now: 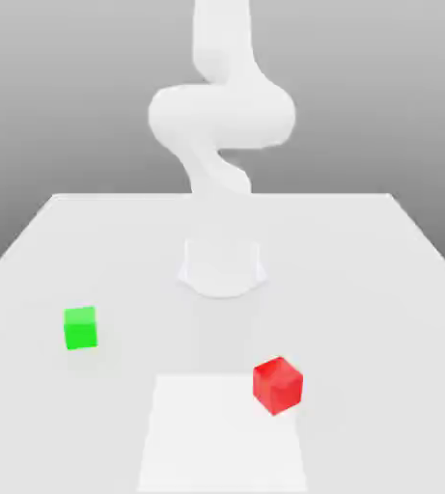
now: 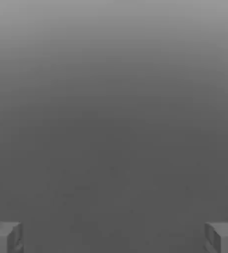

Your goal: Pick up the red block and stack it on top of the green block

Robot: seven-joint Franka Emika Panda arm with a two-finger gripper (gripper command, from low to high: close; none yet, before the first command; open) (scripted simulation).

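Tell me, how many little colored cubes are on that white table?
2. The green block sits toward the exterior view's left; the red block sits nearer the camera, toward the right. They stand apart.

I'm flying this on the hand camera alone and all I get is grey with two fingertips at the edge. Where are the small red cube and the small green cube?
Observer: The small red cube sits on the white table, toward the exterior view's right and near its front edge.
Operator: And the green one?
Observer: The small green cube is on the exterior view's left, a little farther back, well apart from the red cube.
Operator: Is either touched or stacked yet?
Observer: No. Both rest on the table by themselves; the open gripper holds nothing.
Operator: Is the red cube square to the table?
Observer: No, it is turned corner-forward; the green cube sits nearly square.
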